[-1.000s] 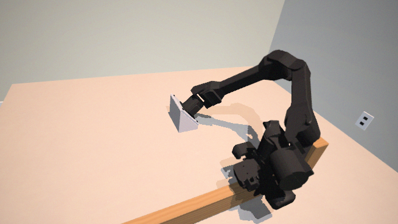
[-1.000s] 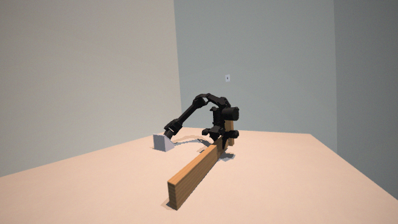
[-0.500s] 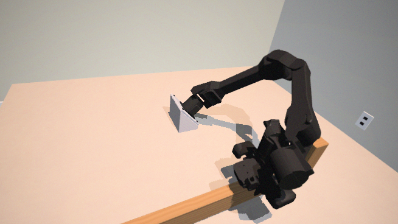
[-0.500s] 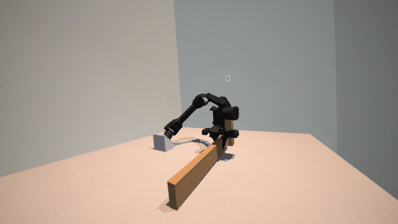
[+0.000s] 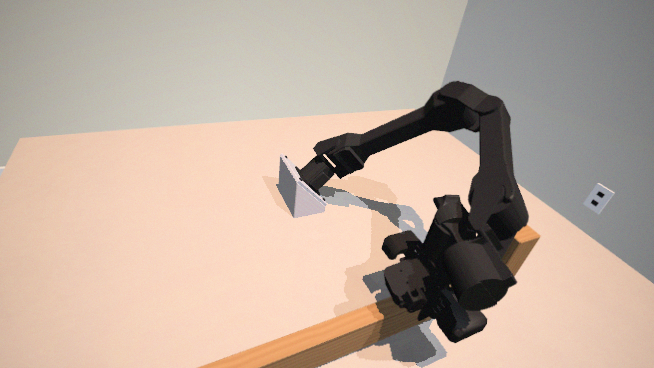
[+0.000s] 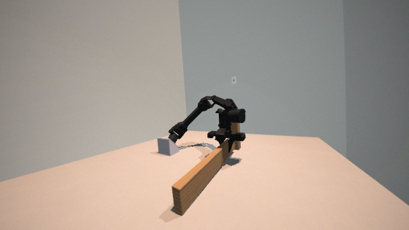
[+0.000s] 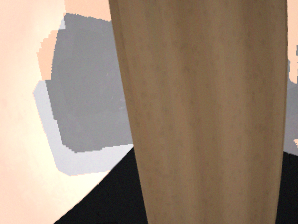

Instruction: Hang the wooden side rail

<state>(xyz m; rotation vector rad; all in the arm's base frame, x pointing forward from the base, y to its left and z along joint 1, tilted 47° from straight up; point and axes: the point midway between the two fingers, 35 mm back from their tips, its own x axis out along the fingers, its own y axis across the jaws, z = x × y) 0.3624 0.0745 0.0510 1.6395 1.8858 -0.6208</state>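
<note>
Wooden rail [image 5: 320, 332] [image 6: 197, 178] [image 7: 205, 110] between black jaws [image 5: 440, 307] [image 6: 226, 144]

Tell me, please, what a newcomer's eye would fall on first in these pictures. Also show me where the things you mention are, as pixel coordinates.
Probably the black jointed robot arm [image 5: 496, 150] [image 6: 192, 116], arching from a pale grey wedge-shaped base [image 5: 310, 201] [image 6: 164, 147] over the peach-coloured table [image 5: 150, 240] [image 6: 281, 181]. Next comes the long orange-brown wooden rail [image 5: 300, 345] [image 6: 200, 179] [image 7: 205, 110], clamped in the black gripper and running toward the exterior camera. Behind the gripper stands an upright wooden post [image 5: 522, 250] [image 6: 237, 129], partly hidden.
</note>
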